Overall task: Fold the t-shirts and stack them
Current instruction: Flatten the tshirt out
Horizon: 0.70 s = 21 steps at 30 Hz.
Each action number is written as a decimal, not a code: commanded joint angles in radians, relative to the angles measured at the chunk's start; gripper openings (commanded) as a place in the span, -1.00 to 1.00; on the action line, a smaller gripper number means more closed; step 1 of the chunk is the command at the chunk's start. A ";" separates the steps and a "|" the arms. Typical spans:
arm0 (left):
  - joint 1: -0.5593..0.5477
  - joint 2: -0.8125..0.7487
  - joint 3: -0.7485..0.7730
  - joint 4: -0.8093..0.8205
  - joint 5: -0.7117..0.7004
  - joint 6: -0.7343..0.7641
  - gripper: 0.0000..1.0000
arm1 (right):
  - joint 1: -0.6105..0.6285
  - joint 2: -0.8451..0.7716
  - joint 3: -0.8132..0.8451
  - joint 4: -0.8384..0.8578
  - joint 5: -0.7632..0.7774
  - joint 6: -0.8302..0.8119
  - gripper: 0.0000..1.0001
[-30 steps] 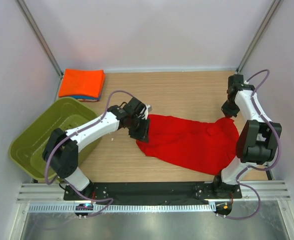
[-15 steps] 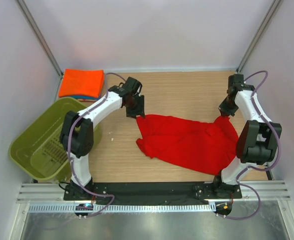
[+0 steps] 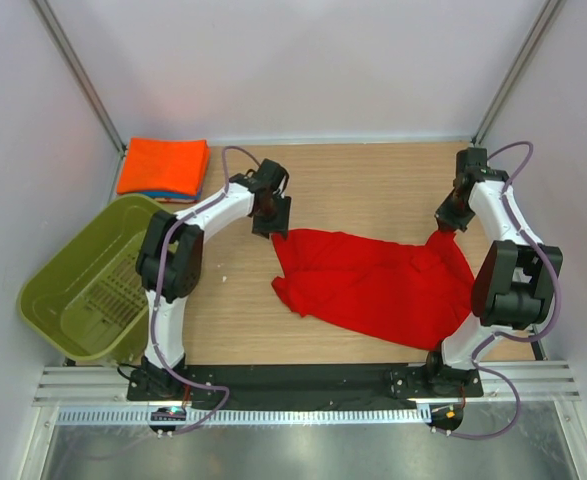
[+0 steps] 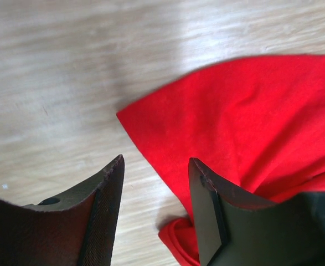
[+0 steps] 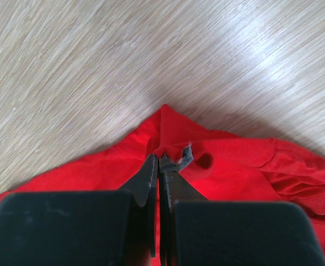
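Note:
A deep red t-shirt (image 3: pixel 373 285) lies spread and rumpled across the middle of the wooden table. My right gripper (image 3: pixel 451 222) is shut on a pinch of its cloth at the right end, by the small white neck label (image 5: pixel 185 156). In the right wrist view the red cloth (image 5: pixel 234 166) bunches up at the closed tips (image 5: pixel 158 160). My left gripper (image 3: pixel 273 222) hangs open just above the shirt's far left corner (image 4: pixel 130 117), with bare wood and red cloth (image 4: pixel 251 116) between its fingers and nothing held. A folded orange t-shirt (image 3: pixel 165 165) lies on a blue one (image 3: pixel 163 195) at the back left.
An olive-green plastic basket (image 3: pixel 58 290) stands at the left edge, tilted toward the table. White enclosure walls with metal posts (image 3: pixel 78 75) ring the table. The black rail (image 3: pixel 303 378) with both arm bases runs along the near edge.
My left gripper let go of the shirt's left edge, opened, and swung down toward the back. The shirt's left corner stayed flat. The right gripper shifted its pinch slightly.

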<state>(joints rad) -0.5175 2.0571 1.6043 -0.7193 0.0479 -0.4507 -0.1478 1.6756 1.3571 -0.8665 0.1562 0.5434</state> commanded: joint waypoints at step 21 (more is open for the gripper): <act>0.033 0.089 0.032 0.078 0.106 0.173 -0.50 | -0.001 -0.053 -0.019 0.037 -0.017 -0.011 -0.97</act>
<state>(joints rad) -0.4839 2.1513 1.6409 -0.6575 0.1352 -0.3023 -0.1478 1.6684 1.3354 -0.8452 0.1383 0.5320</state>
